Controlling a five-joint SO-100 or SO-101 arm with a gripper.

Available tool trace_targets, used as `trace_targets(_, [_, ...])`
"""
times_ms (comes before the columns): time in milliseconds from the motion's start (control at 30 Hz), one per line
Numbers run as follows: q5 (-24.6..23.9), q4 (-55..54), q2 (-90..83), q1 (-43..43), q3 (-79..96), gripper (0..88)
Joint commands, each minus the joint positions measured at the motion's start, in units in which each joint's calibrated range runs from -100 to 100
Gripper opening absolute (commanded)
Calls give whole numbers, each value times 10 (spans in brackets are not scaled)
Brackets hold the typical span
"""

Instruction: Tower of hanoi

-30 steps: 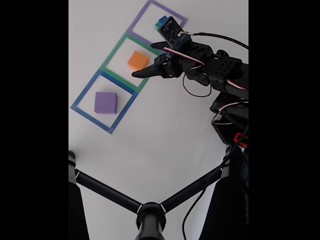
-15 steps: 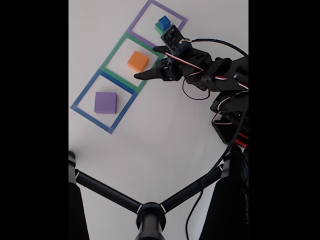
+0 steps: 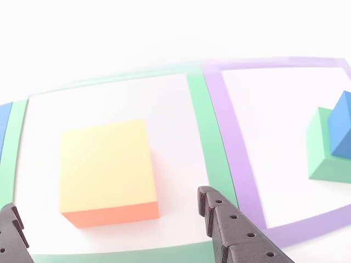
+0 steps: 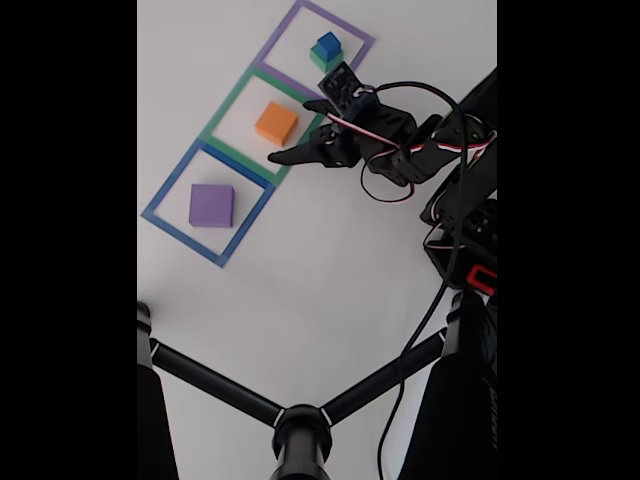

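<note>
While the fixed view is looking down on the white desk (image 4: 300, 270), three taped squares are lying in a diagonal row. At the left, the blue square (image 4: 208, 205) is holding a purple cube (image 4: 211, 205) in its middle. Next to the right, the green square (image 4: 262, 125) is holding an orange cube (image 4: 276, 122), also well inside the tape. In the other view this orange cube (image 3: 107, 172) is sitting left of the middle, with the green tape (image 3: 211, 148) running just beside it on the right.

Further right, the pincer (image 4: 296, 128) is hanging at the right edge of the green square, very near the orange cube but not touching it. Its two dark fingers are spread apart and are gripping nothing; in the other view one finger (image 3: 236, 233) is rising at the bottom and the other finger (image 3: 12, 233) is showing at the lower left corner, with the orange cube lying between them.

At the far right, the purple square (image 4: 318, 42) is holding a green cube (image 3: 323, 148) with a smaller blue cube (image 3: 343, 129) on top, probably resting a little off centre. A black tripod (image 4: 300, 425) is standing at the bottom of the fixed view.
</note>
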Motion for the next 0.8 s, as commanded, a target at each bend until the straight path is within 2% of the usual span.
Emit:
trace_targets(0, [2, -39, 30, -8, -35, 374])
trace_targets(433, [2, -67, 101, -22, -87, 351])
trace_targets(767, [2, -67, 115, -28, -94, 251])
